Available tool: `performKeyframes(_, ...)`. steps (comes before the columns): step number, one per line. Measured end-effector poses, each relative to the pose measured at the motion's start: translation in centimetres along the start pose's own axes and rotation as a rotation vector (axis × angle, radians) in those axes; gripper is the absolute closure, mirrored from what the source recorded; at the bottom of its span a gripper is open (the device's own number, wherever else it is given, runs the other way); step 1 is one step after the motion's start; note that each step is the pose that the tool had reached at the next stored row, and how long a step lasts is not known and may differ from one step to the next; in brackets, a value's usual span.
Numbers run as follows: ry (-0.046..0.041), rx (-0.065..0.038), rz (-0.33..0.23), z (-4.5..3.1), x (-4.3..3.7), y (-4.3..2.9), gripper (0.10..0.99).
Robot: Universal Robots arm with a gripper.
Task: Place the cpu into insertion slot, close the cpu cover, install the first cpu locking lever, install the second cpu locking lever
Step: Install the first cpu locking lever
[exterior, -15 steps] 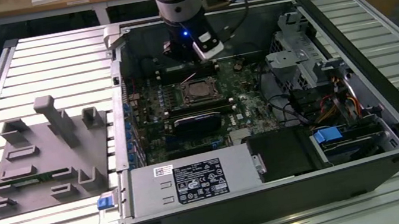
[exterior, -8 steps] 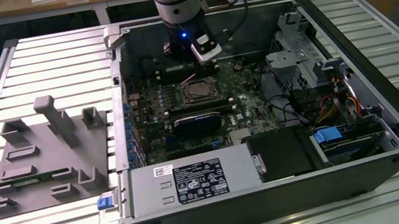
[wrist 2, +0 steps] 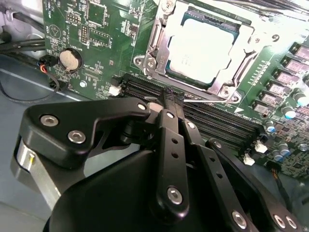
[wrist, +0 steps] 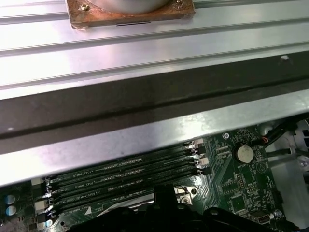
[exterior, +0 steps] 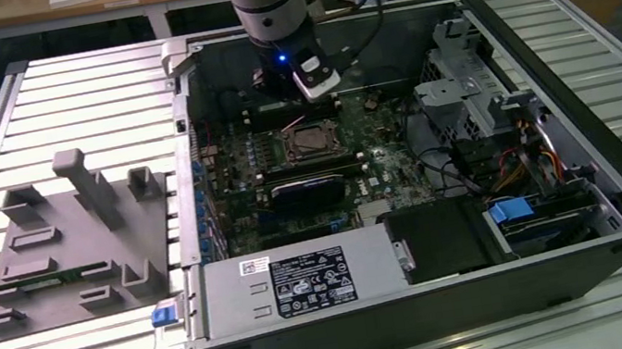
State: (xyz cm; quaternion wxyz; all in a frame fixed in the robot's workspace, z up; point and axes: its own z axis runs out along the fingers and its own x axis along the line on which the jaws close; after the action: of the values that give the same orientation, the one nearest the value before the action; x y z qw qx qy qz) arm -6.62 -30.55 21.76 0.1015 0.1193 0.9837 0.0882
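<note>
Ok so the cpu (wrist 2: 203, 46) is already sitting in the insertion slot (wrist 2: 217, 20), and the cpu cover (wrist 2: 227, 79) lies flat around it like a frame. The gripper (wrist 2: 171, 99) is pinched closed on nothing, tips hovering over the black memory slots (wrist 2: 217, 123) just beside the socket. In the exterior view it hangs at 12 o'clock from the socket, inside the open pc case (exterior: 577, 81). A grey fixture tray (exterior: 71, 240) sits at 9 o'clock of the case.

**No print clear enough to read**

A white label (exterior: 309, 280) is sitting on the power supply (exterior: 222, 306) at the case's near side, its print too small to read. In the first wrist view, faint white lettering (wrist: 82, 173) is running beside the memory slots (wrist: 120, 181), illegible. In the second wrist view, a triangle sign (wrist 2: 56, 33) is showing on the board (wrist 2: 96, 43).
</note>
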Motion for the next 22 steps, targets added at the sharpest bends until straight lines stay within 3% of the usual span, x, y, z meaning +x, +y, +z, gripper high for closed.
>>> performKeyframes(2, -0.0049, -0.001, 0.0, 0.02, 0.13, -0.03, 0.984)
performKeyframes(8, -0.0085, -0.002, 0.0, 0.14, 0.22, 0.05, 0.984)
performKeyframes(15, -0.0348, -0.009, -0.004, 0.43, 0.41, -0.03, 0.984)
performKeyframes(22, -0.0369, -0.008, 0.0, 0.6, 0.58, 0.21, 0.984)
